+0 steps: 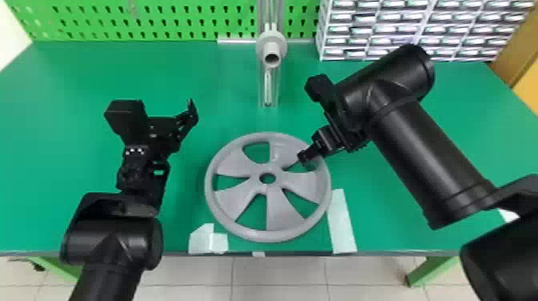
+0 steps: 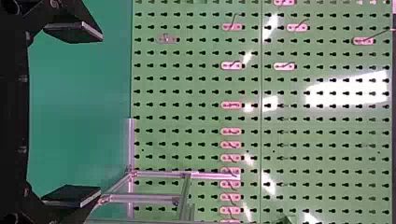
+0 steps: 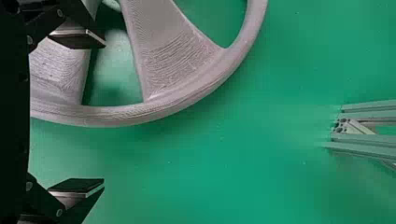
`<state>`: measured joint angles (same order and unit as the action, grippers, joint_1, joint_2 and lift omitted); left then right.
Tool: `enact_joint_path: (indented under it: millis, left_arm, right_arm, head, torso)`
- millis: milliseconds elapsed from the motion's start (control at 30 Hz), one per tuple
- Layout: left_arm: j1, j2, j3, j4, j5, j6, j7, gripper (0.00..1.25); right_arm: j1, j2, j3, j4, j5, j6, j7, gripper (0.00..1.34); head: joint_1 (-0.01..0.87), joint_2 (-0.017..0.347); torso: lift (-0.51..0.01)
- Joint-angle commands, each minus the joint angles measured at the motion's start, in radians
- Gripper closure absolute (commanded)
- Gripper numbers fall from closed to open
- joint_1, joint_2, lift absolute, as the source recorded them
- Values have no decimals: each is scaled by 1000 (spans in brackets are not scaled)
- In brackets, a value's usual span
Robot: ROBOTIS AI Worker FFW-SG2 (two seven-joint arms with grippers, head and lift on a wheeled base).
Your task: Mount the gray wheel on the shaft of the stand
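Wheel [image 1: 279, 214] lay flat on the tabletop [image 1: 80, 76], with the shaft [image 1: 270, 47] of the stand [image 1: 268, 90] beyond it at twelve o'clock. A good pick-up would have called for a firm pinch across the rim [image 1: 209, 184], support from the opposite side, and a level lift before tipping the hub [image 1: 267, 185] towards the shaft. At about one to two o'clock, the right pincer [image 3: 104, 113] was wide open, unclosed on the rim; contact I couldn't tell. The left pincer [image 2: 101, 114] gaped, empty, around ten o'clock.

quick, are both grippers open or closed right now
Left black gripper: open, empty.
Right black gripper: open at the round gray spoked wheel, not clamped on it.
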<state>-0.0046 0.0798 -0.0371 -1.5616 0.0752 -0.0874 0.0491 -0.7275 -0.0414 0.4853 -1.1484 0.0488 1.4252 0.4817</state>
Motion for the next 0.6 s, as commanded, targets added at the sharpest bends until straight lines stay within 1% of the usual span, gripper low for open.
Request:
enact_joint_path:
  millis: [0, 567]
  left_arm:
    - [0, 0, 0, 0, 0, 0, 0, 131]
    - [0, 0, -3, -2, -9, 0, 0, 131]
  right_arm:
    - [-1, 0, 4, 4, 0, -3, 0, 236]
    - [-18, 5, 18, 50, -12, -11, 0, 234]
  head:
    - [865, 52]
    - [865, 52]
  torso:
    - [-101]
    - [-101]
